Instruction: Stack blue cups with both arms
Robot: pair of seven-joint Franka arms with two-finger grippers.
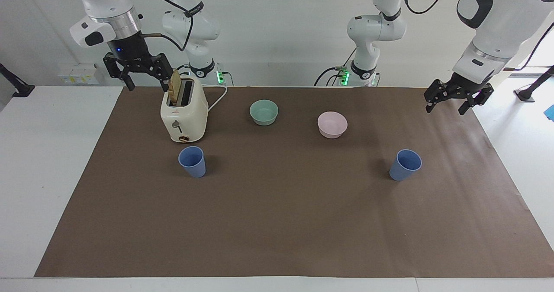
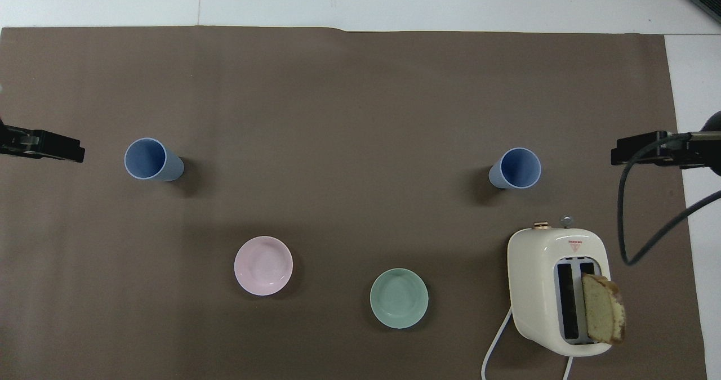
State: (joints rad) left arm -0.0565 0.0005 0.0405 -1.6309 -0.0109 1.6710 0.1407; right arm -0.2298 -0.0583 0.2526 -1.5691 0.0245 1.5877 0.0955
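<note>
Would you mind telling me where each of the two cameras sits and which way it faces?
Facing view: high across the table, looking at the robots; both arms show, right gripper open by the toaster, left gripper open at the mat's edge.
Overhead view: above the robots' end, looking steeply down; only gripper tips show at the side edges.
Shared: both blue cups, both bowls, the toaster.
</note>
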